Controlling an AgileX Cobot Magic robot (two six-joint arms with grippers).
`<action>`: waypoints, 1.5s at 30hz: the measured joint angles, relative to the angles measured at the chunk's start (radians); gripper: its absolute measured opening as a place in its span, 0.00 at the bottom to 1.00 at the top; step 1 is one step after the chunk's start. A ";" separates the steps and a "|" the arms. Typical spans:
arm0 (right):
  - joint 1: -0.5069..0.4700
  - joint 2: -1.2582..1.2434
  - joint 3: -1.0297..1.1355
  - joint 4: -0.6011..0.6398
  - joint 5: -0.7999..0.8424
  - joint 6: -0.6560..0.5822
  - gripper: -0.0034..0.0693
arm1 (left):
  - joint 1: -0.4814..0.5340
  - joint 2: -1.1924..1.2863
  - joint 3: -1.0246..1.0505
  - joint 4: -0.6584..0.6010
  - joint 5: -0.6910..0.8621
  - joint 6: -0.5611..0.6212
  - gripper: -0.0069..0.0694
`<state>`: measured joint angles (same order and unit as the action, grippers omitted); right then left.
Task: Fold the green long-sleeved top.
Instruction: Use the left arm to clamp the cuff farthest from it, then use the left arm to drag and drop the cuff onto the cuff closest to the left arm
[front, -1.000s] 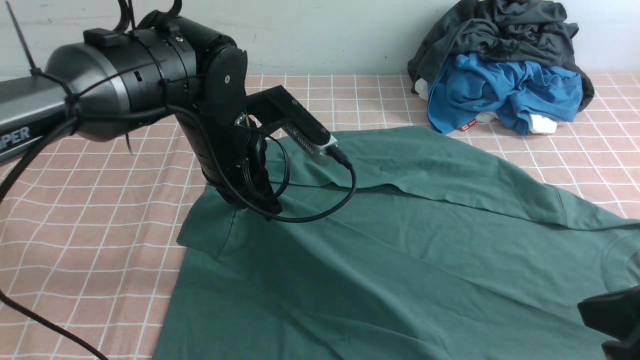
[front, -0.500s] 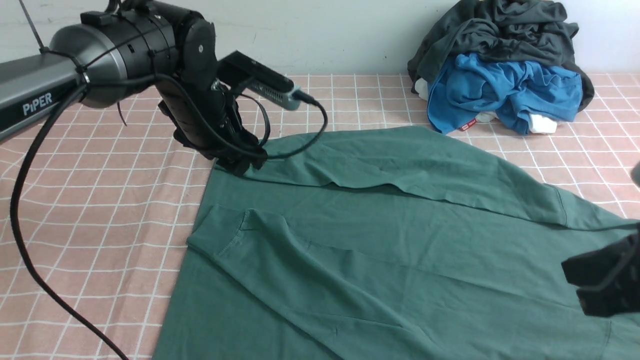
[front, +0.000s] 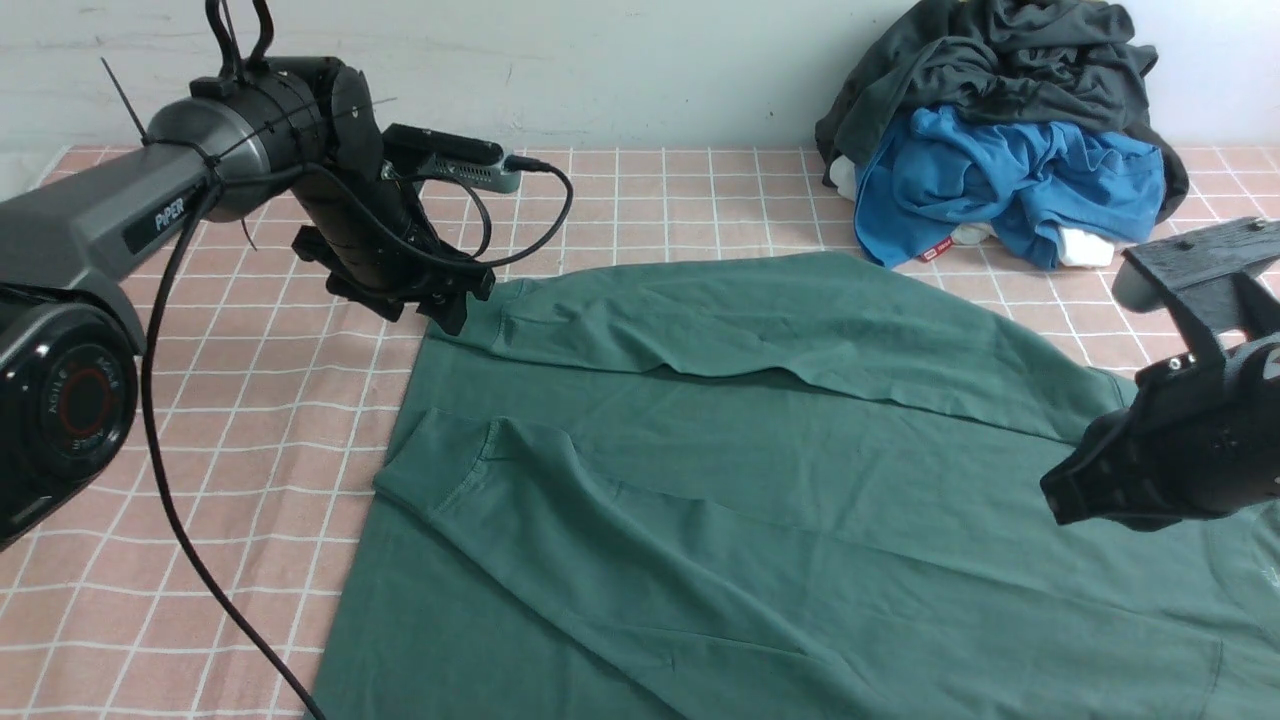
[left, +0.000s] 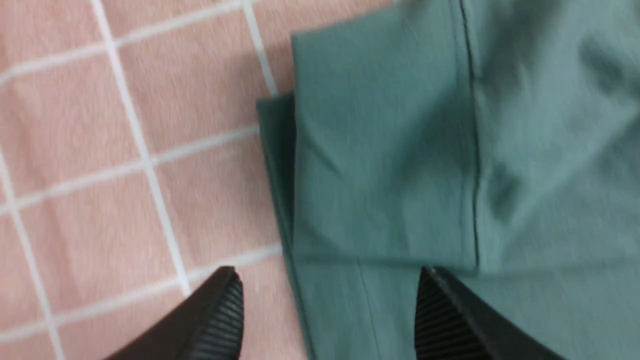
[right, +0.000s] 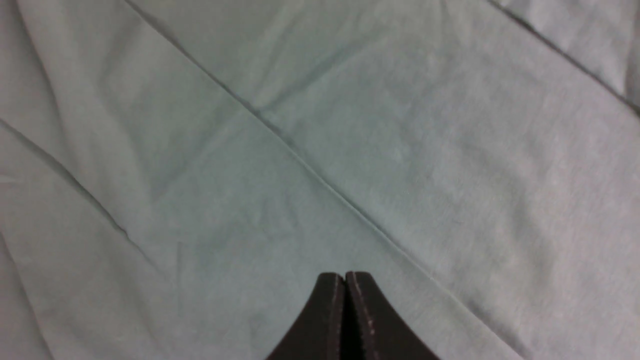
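Left fingers (left: 215, 320) released beside the far-left cuff (left: 380, 175) of the green long-sleeved top (front: 750, 480); right fingers (right: 327, 320) clenched empty over its right side.

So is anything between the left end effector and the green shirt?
Nothing visible is. The left end effector hangs open right over the edge of the green long-sleeved top, with no other thing between them. The clothes pile lies far off by the wall.
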<state>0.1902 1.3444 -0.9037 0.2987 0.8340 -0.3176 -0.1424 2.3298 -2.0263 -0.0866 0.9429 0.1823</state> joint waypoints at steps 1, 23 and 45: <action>0.000 0.010 0.000 0.000 0.000 0.000 0.03 | 0.001 0.016 -0.020 -0.001 -0.004 0.000 0.65; 0.000 0.049 0.000 0.000 -0.006 -0.002 0.03 | 0.000 0.098 -0.082 -0.044 -0.035 0.018 0.31; 0.000 0.049 0.000 0.000 -0.005 -0.026 0.03 | -0.002 -0.075 -0.082 -0.083 0.164 0.045 0.21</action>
<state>0.1902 1.3930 -0.9037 0.2987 0.8285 -0.3437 -0.1440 2.2544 -2.1083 -0.1692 1.1073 0.2273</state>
